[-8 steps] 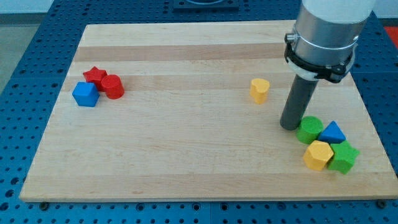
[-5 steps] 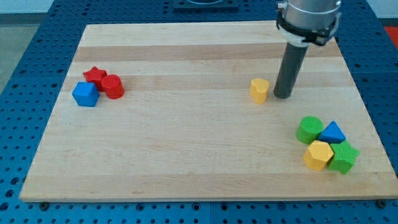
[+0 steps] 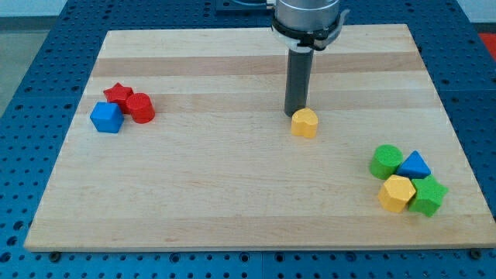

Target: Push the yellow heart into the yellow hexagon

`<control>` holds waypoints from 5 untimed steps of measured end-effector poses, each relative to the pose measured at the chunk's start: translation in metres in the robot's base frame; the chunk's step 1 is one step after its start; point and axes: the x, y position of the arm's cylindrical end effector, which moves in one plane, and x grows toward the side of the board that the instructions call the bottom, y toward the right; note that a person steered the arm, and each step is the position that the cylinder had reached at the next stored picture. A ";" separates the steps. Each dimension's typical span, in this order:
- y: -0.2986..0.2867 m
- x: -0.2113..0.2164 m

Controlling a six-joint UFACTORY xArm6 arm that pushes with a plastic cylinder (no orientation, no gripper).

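Observation:
The yellow heart (image 3: 304,123) lies on the wooden board near the middle, right of centre. My tip (image 3: 295,114) stands just above it and slightly to its left, touching or almost touching its top edge. The yellow hexagon (image 3: 397,193) lies at the view's lower right, far from the heart, packed among green and blue blocks.
A green cylinder (image 3: 386,161), a blue triangle (image 3: 415,165) and a green block (image 3: 428,195) crowd the yellow hexagon. At the view's left sit a red star (image 3: 118,94), a red cylinder (image 3: 140,108) and a blue cube (image 3: 106,118). The board's right edge (image 3: 448,116) is near the cluster.
My tip swept from beside the green cylinder up and leftward, around the heart's top. The yellow heart has shifted left and down a little and turned.

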 end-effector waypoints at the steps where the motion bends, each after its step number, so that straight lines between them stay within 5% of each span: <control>1: 0.000 0.014; 5: 0.000 0.084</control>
